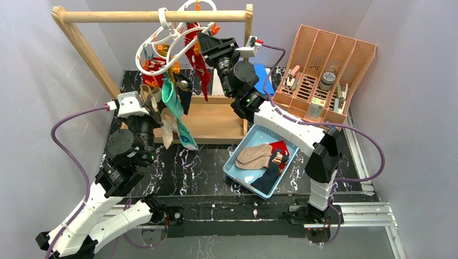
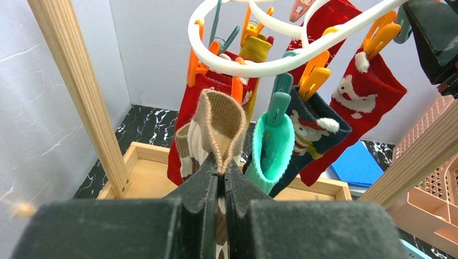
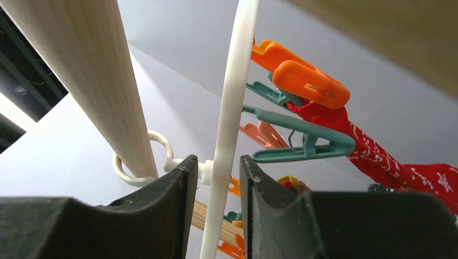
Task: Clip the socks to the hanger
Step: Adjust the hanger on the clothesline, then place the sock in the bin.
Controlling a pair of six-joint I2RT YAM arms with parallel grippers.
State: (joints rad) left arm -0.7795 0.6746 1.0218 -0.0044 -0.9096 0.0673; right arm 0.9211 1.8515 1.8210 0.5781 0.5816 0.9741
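The white ring hanger (image 1: 162, 40) hangs by its hook from the wooden rail, with red (image 1: 197, 59), teal (image 1: 173, 102) and navy socks clipped under it. My left gripper (image 2: 222, 170) is shut on the cuff of a beige sock (image 2: 221, 121), held up just below the ring (image 2: 259, 67) beside an orange clip (image 2: 237, 86). My right gripper (image 3: 219, 162) stands open with the hanger's white rim (image 3: 232, 108) between its fingers, a small gap on each side. More socks (image 1: 254, 156) lie in the blue tray (image 1: 232, 172).
The wooden rail frame (image 1: 151, 16) stands on a wooden base (image 1: 216, 121) at the back. An orange slotted organizer (image 1: 324, 70) with small items is at the back right. A blue pad (image 2: 356, 164) lies behind the frame.
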